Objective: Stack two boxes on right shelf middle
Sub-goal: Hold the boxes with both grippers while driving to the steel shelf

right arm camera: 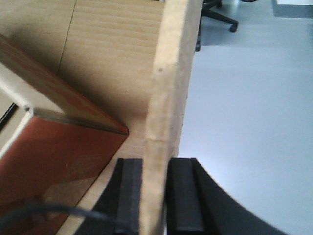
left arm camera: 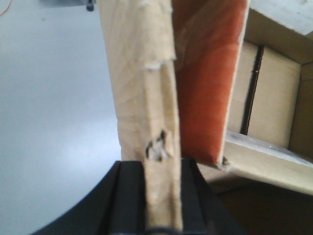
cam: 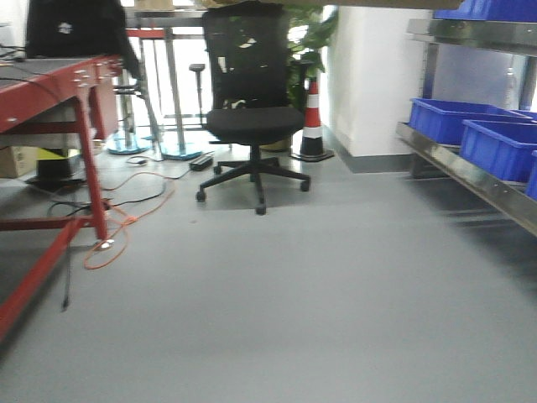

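Straddling box [left arm camera: 142, 73] wall edges, left tool [left arm camera: 163, 196], right tool [right arm camera: 155, 196], both clamped

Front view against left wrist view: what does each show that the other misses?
Only the front view shows the room: a black chair, a cone, a red table, and the shelf with blue bins on the right. Only the left wrist view shows the left claw shut on a box wall, with the box's open flaps beyond. Both show the grey floor.
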